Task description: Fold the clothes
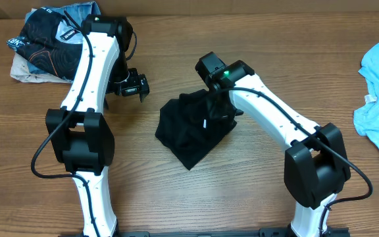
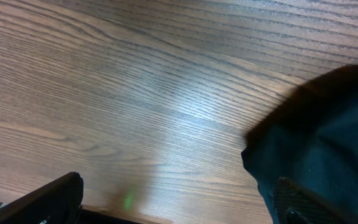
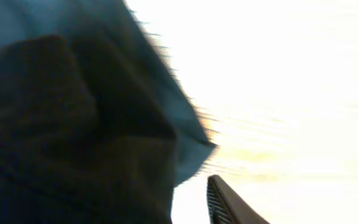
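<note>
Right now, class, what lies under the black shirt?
The black shirt rests on the wooden table, bare wood showing around it. Anything beneath its bunched folds is covered.

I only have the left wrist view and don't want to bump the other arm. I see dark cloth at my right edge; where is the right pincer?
Observer: Overhead, the right pincer is down at the far right corner of the black shirt, on the side away from your left pincer.
Operator: Is the shirt flat?
Observer: No, it lies bunched in a heap in the middle of the table.
Operator: Any other clothes nearby?
Observer: A light blue T-shirt lies at the table's right edge, well apart from both arms.
</note>
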`<state>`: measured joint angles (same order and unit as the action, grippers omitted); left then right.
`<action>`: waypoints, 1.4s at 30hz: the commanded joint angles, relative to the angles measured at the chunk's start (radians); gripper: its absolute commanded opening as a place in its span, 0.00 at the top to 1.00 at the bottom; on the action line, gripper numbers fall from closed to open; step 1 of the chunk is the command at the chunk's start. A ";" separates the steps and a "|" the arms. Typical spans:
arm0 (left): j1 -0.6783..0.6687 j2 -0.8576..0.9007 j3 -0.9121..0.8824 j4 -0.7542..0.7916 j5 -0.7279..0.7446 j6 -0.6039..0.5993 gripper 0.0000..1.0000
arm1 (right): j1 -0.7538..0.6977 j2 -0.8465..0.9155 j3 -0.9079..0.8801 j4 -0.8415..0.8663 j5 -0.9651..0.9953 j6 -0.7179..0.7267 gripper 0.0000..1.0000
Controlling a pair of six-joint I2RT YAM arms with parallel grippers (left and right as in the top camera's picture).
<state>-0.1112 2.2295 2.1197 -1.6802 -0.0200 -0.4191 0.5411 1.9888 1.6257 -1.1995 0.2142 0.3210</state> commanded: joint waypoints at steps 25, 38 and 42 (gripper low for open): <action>-0.003 -0.034 -0.004 0.002 -0.013 -0.003 0.00 | -0.228 -0.060 0.222 -0.438 0.189 0.320 0.44; -0.003 -0.034 -0.004 0.005 -0.013 -0.003 0.00 | -0.281 -0.077 0.324 -0.493 0.111 0.267 0.12; -0.003 -0.034 -0.004 0.006 -0.013 0.001 0.00 | -0.281 -0.077 0.324 -0.480 0.027 0.249 0.13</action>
<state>-0.1112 2.2295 2.1189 -1.6760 -0.0204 -0.4187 0.2619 1.9240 1.9484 -1.6913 0.3134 0.5884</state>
